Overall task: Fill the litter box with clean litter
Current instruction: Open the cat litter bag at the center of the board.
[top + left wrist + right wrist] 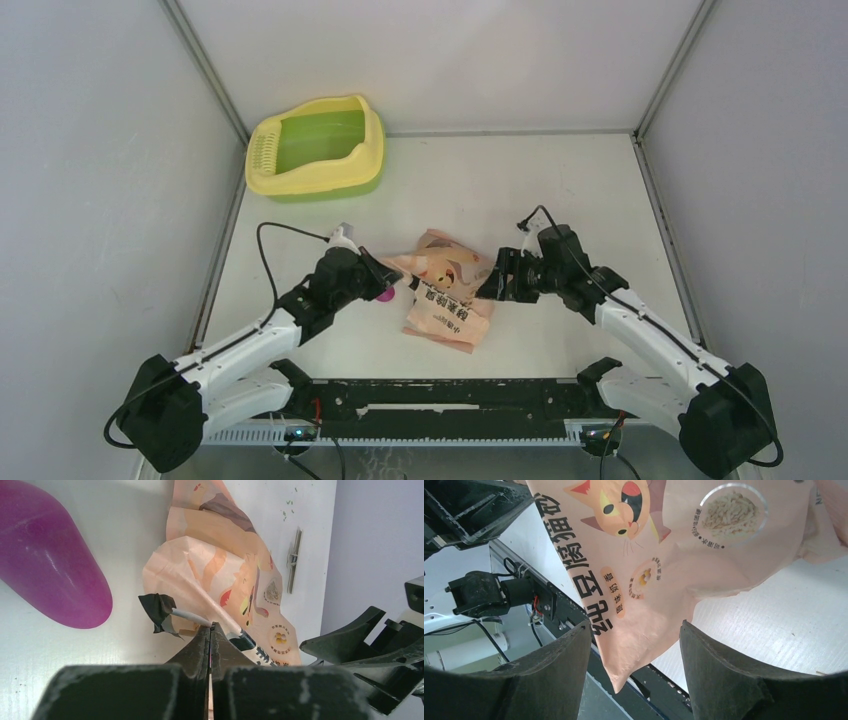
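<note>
**Left gripper (pixel 211 627) clamping the bag (pixel 445 300)**

Its 2 fingers press together on the bag's folded edge, with the magenta scoop (pixel 50 565) just left of them. The right gripper (pixel 634 627) stands wide, with 1 bag corner between its fingers. The litter box (pixel 300 185) sits well beyond the left fingers.

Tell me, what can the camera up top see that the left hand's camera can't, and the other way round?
Only the top camera shows the big yellow-and-green plastic litter box at the table's far left corner, and both whole arms. Only the left wrist camera shows the left gripper shut tight, its tips at the edge of the flat pink-orange printed bag, and a crumpled scrap of black tape. Both show that bag, the magenta plastic scoop and the open right gripper.
</note>
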You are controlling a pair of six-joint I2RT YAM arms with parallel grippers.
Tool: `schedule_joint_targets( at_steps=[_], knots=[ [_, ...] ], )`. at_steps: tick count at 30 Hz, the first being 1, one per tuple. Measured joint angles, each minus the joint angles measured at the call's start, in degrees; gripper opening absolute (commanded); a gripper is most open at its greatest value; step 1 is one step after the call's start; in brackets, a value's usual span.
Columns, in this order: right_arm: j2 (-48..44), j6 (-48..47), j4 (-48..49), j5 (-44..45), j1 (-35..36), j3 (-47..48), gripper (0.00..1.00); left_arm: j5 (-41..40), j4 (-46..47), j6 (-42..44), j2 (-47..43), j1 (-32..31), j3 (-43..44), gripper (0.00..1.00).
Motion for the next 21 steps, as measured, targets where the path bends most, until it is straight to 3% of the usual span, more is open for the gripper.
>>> schedule_joint_targets(
  at_steps=[13,21],
  knots=[
    [2.0,-2.9,-3.6,2.5,-0.1,5.6,0.72,0.1,-8.3,0.6,-1.7,0.0,3.5,0.00],
    [12.1,-6.1,-5.4,4.2,1.6,13.9,0.69,0.1,-11.2,1.1,-2.7,0.1,4.3,0.00]
  ],
)
